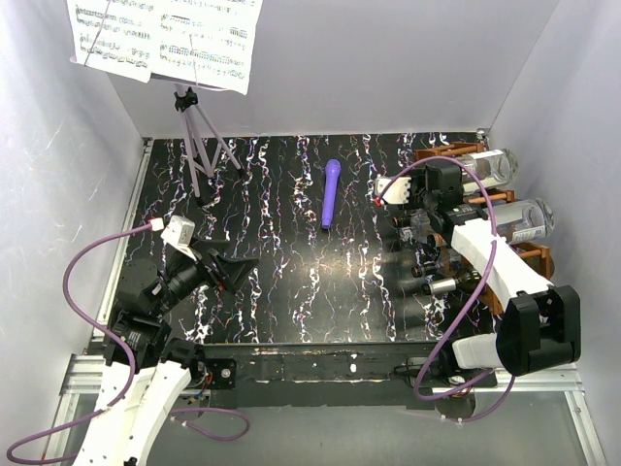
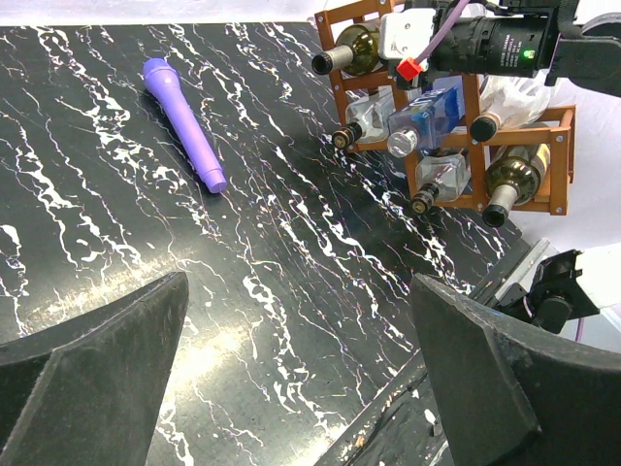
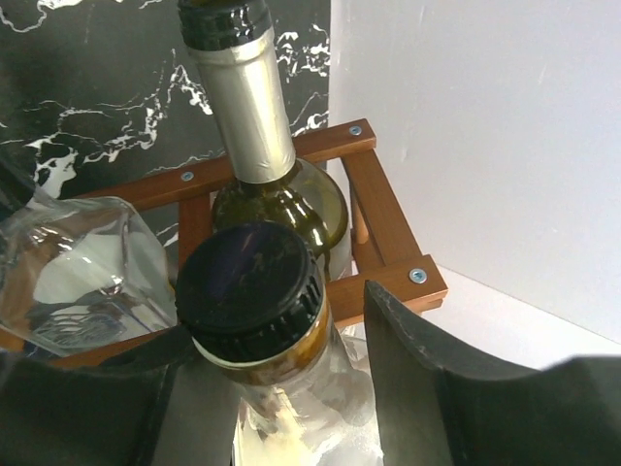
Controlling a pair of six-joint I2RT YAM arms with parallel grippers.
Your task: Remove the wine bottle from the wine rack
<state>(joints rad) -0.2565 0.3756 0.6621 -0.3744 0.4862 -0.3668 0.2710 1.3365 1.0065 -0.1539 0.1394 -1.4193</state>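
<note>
Reddish-brown wood of the wine rack (image 3: 388,262) holds the wine bottle (image 3: 277,408) in its cell; nothing is out. My right end effector (image 3: 272,325) straddles its black cap (image 3: 254,291), fingers apart, not clamped; gripping and pulling remain. My left end effector (image 2: 301,330) hangs wide apart over the surface (image 2: 291,223). No label is readable.

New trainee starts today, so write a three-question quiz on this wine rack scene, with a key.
1. True or false: the left jaws hold a bottle.
2. What lies on the table between the stand and the rack? A) purple microphone B) red cup C) spoon
3. Which arm's jaws straddle the black-capped bottle?
Key: 1 false; 2 A; 3 right arm.
</note>
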